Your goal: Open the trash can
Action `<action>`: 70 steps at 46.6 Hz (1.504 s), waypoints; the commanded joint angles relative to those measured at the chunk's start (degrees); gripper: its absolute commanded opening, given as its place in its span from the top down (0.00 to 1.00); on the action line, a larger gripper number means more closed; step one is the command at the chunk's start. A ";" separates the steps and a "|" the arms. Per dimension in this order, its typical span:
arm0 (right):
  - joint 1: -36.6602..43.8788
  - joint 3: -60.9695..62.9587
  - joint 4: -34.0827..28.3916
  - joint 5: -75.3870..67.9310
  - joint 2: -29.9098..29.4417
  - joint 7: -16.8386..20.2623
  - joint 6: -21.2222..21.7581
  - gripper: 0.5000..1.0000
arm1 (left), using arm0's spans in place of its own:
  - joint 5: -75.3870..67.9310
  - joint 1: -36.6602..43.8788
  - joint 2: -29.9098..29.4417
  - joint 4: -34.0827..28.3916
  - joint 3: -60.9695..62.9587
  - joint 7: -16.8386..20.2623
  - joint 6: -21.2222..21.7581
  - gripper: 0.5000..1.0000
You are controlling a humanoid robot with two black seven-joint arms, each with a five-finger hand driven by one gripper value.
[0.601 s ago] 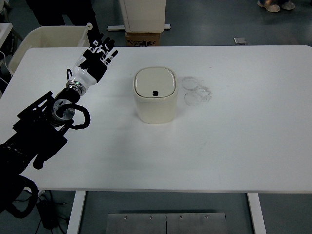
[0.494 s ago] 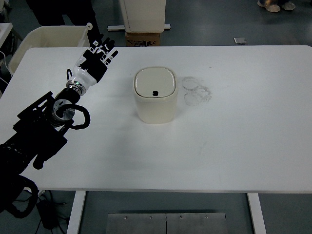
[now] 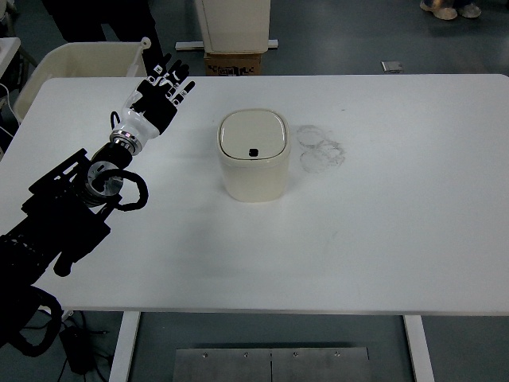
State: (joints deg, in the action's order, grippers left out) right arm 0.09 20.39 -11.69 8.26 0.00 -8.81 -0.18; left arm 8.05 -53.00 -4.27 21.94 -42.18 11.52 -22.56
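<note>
A small cream trash can [image 3: 254, 154] stands on the white table [image 3: 374, 231], a little left of centre. Its square lid is down, with a small dark button near the lid's front edge. My left hand [image 3: 161, 90] hovers over the table's far left part, well to the left of the can and not touching it. Its black-and-white fingers [image 3: 176, 90] are spread and hold nothing. The left arm [image 3: 71, 207] runs in from the lower left. No right arm shows.
Grey ring-shaped smudges [image 3: 320, 148] mark the table just right of the can. Beyond the far edge stand a white bin [image 3: 75, 64], a white cabinet [image 3: 233, 24] and a cardboard box [image 3: 234, 63]. A person's shoes [image 3: 450, 8] show at top right.
The left hand has crept very slightly up and to the right. The trash can has not moved and its lid stays down.
</note>
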 commanded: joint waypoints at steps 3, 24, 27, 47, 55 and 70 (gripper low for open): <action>0.00 0.00 0.00 0.00 0.00 -0.06 0.00 0.01 | -0.05 -0.08 -0.03 0.04 -0.01 0.00 0.06 0.00; 0.00 0.00 0.00 0.00 0.00 0.03 0.00 0.01 | -0.66 -0.17 -0.47 3.81 0.17 -1.06 0.59 0.00; 0.00 0.00 0.00 0.00 0.00 0.03 0.00 0.01 | -0.75 -0.26 -1.17 4.78 0.26 -1.06 0.85 0.00; 0.00 0.00 0.00 0.00 0.00 0.03 0.00 0.01 | -1.45 -0.35 -8.29 14.97 2.10 -6.77 3.05 0.00; 0.00 0.00 0.00 0.00 0.00 0.03 0.00 0.01 | -1.89 -1.75 -12.24 20.68 6.58 -7.12 3.84 0.00; 0.00 0.00 0.00 0.00 0.00 -0.06 0.00 0.01 | -1.98 -8.34 -19.19 25.43 17.04 -7.21 3.84 0.00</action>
State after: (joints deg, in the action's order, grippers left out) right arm 0.09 20.39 -11.68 8.26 0.00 -8.81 -0.18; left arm 6.07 -60.15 -22.54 46.94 -27.29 4.30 -18.72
